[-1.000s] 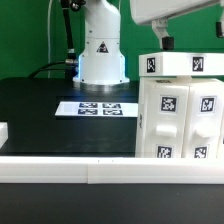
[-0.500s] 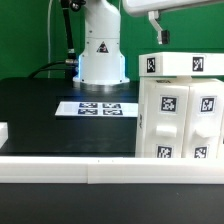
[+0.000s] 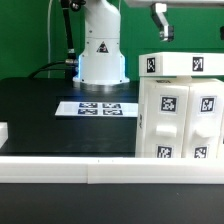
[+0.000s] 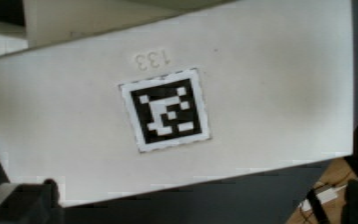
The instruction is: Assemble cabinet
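From where I'm standing the arm's two-finger gripper (image 3: 160, 22) hangs up high with its jaws spread wide and nothing between them, well above the big white plastic cabinet box (image 3: 180, 108) with the black-and-white square marker tags all over it. The cabinet sits upright on the black tabletop (image 3: 40, 110) at the exterior view's right, near the front rail, with what looks like a flat top panel resting across it. The wrist camera looks straight down at that white top face (image 4: 158, 110) and one tag. My guess on handling: hard, rigid plastic, hollow so probably light for its size, and pretty slick, so a pinch on a flat face would slide. I'd grab a thin panel edge or wall, not the whole body. Further back the thin flat marker board (image 3: 96, 107) lies in front of the white robot base (image 3: 100, 55).
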`<state>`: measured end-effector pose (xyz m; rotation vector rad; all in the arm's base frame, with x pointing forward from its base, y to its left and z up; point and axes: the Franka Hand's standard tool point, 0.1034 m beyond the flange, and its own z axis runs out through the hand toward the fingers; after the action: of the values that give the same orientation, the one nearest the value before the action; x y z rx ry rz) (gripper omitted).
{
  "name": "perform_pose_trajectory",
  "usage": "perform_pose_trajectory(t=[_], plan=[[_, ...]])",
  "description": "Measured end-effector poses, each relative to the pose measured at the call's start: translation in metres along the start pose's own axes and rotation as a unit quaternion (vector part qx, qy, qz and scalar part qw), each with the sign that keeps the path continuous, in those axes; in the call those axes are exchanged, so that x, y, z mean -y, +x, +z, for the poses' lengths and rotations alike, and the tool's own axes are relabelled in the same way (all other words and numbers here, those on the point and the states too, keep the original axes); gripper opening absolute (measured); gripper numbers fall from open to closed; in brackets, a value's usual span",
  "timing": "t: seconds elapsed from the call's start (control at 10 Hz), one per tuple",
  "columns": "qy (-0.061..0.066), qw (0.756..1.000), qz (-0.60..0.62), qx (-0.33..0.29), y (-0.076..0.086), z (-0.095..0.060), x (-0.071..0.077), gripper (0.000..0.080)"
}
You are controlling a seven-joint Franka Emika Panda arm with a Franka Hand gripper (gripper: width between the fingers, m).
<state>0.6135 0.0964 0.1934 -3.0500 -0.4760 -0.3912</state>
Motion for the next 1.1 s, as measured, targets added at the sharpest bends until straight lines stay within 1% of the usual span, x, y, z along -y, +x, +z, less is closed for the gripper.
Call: perform_pose_trajectory(t=[0.2, 0.4, 0.5, 0.6, 0.7, 0.8, 1.0, 1.1], plan=[[0.002, 0.994, -0.110, 0.013, 0.0000, 0.0031, -0.0002, 0.0798], [0.001, 0.985, -0.169, 0.014, -0.0006, 0.0036, -0.0019, 0.0797], [-0.001, 0.978, -0.206, 0.015, -0.0010, 0.0036, -0.0034, 0.0798], [-0.003, 0.966, -0.259, 0.016, -0.0012, 0.0036, -0.0048, 0.0798], [-0.008, 0.946, -0.323, 0.023, -0.0022, 0.0048, -0.0046, 0.0798], [-0.009, 0.919, -0.392, 0.034, -0.0031, 0.0066, -0.0048, 0.0797], [-0.009, 0.880, -0.473, 0.049, -0.0053, 0.0089, -0.0058, 0.0798], [-0.010, 0.856, -0.514, 0.057, -0.0059, 0.0094, -0.0068, 0.0798]])
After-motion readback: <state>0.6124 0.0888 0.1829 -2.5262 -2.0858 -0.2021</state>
